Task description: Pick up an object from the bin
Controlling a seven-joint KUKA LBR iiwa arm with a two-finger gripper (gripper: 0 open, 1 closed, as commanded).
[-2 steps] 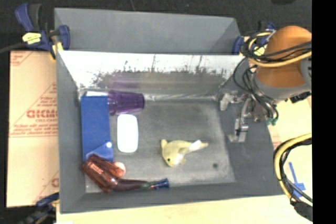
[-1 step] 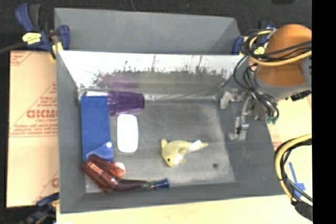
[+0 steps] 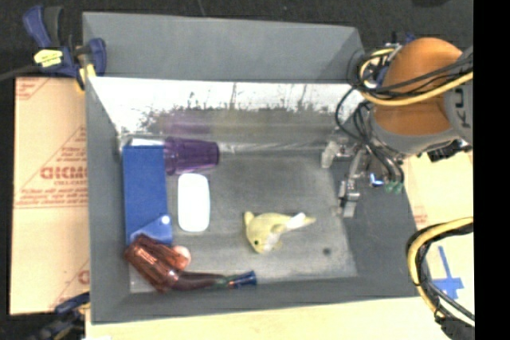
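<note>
Camera view: a grey metal bin (image 3: 223, 52) seen from above, with the KUKA arm reaching in from the right under its orange wrist cover (image 3: 414, 87).
Pincer: the gripper (image 3: 341, 175) hangs low over the right side of the bin floor, its two fingers parted, with nothing between them.
Under the pincer: bare floor. The tool is not over any object.
Nearest candidate: a pale yellow soft toy (image 3: 267, 231) lies on the floor to the left of the gripper and a little nearer, apart from it and from everything else. By that judgement it is the easiest pick.
Left side: a blue box (image 3: 143, 187) lies flat along the left wall. A purple cup (image 3: 191, 155) lies on its side at the box's far end, and a white oval bar (image 3: 194, 201) sits just beside the box.
Near-left corner: a reddish translucent item (image 3: 155, 260) rests against the wall, and a thin stick with a blue tip (image 3: 231, 279) runs out of it along the near wall.
Step in hand: approach, by the look of it, and no grasp is made yet. The walls crowd the left-hand things and would leave the fingers little room.
</note>
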